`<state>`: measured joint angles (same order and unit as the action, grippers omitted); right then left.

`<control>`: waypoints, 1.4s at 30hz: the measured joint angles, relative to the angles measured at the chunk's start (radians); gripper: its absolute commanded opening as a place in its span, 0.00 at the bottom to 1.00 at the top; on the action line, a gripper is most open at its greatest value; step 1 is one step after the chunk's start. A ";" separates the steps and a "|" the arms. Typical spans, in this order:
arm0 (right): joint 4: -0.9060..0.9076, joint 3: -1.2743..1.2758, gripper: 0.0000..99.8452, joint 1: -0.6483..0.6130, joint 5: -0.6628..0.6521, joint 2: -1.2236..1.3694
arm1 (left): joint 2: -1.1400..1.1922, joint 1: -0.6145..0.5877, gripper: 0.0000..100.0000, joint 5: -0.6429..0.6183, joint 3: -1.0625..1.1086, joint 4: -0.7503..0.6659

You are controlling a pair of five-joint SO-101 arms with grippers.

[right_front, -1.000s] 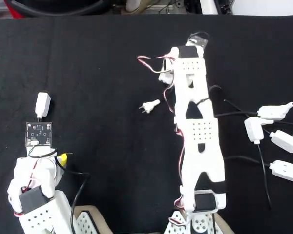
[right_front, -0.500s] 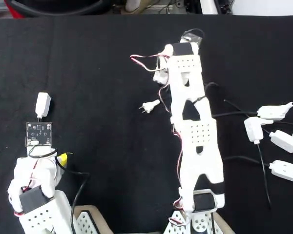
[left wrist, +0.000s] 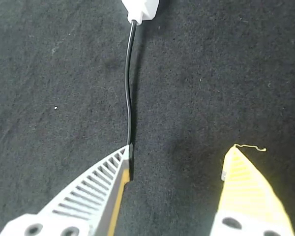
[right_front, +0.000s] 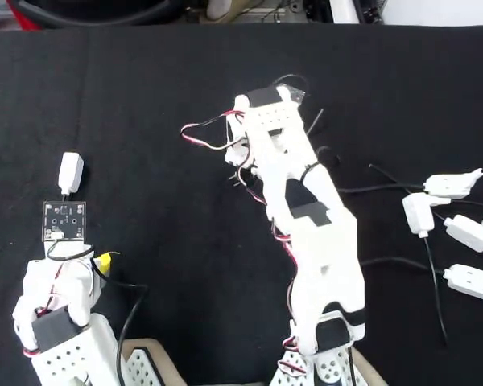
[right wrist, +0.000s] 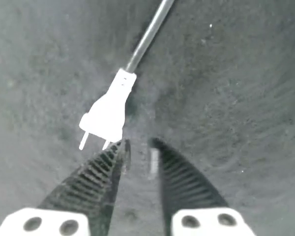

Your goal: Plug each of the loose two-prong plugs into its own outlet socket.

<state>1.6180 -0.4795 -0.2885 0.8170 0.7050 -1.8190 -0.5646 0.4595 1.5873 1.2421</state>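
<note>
- We see the right gripper [right wrist: 137, 143] narrowly open and empty, just beside the small white 2-prong plug [right wrist: 107, 116], which lies on the black cloth table [right wrist: 236, 73].
- We find the left gripper [left wrist: 180, 149] wide open and empty, beside a thin black cable [left wrist: 129, 98].

The worktop [right_front: 145, 241] is covered from side to side by a black cloth [right_front: 161, 88]. Up close the cloth looks fuzzy, with tiny bits of white lint [left wrist: 55, 107]. Past the far edge is a thin strip of room, with something red [right_front: 22, 18] in one corner and a white surface [right_front: 435, 10] in the other.
</note>
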 measured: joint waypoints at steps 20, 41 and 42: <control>-0.170 -0.006 0.18 0.000 0.110 0.058 | 0.000 0.000 0.30 0.000 0.000 0.000; -0.150 -0.014 0.01 -0.015 0.110 0.086 | 0.000 0.000 0.30 0.000 0.000 0.000; -0.121 -0.028 0.01 -0.015 0.110 0.087 | 0.000 0.000 0.30 0.000 0.000 0.000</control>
<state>1.4968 -0.5071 -0.3038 0.9275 0.7925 -1.8190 -0.5646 0.4595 1.5873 1.2421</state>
